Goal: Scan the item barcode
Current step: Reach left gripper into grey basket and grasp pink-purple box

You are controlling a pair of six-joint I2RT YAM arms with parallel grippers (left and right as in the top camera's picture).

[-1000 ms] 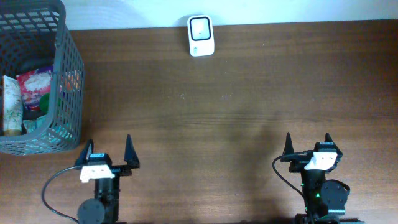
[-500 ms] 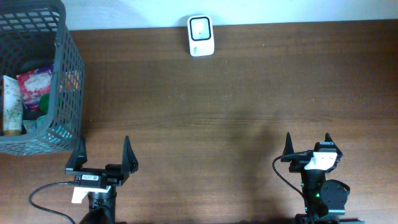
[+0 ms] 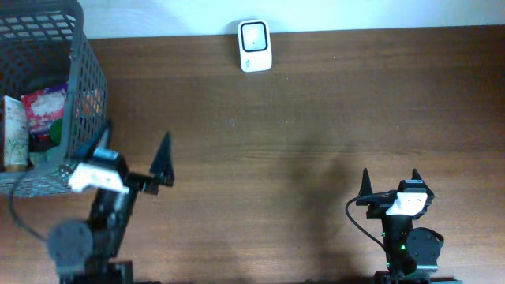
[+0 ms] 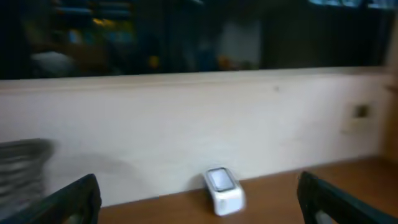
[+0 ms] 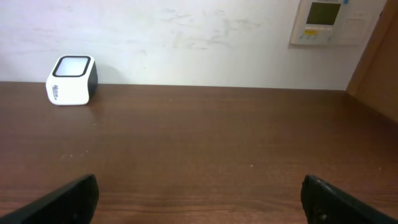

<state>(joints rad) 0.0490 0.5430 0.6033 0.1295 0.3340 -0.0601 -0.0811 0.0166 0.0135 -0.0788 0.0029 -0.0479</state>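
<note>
From above, the left gripper [image 3: 136,136] hangs by the near right corner of the basket [image 3: 88,87], jaws spread wide with nothing between them; one of its fingers overlaps the basket's mesh wall in that view, and I cannot tell whether it touches; the right gripper [image 3: 390,173] sits well apart at the near right of the table [image 3: 316,118], just as wide and just as empty. Only the overhead view shows what lies in the basket: a pink packet [image 3: 45,106] and a white tube [image 3: 16,136] side by side toward its left side; any barcode on them is too small to make out, and the basket's left part is cut off by the frame. The scanner [image 3: 255,46] stands at the far edge of the table against the wall [image 5: 186,37], well apart from both grippers and from the basket. The right wrist view shows a panel [image 5: 324,20] with a small display high on the wall at the right, cut by the top edge; it catches the scanner at far left, glass face up; its own fingers [image 5: 62,199] appear only as dark tips in the bottom corners. The left wrist view is blurred throughout; the scanner sits low in the middle, a dark band [image 4: 186,31] runs above the pale wall with contents I cannot make out, and a grey smear [image 4: 22,165] at the left edge is too soft to name.
</note>
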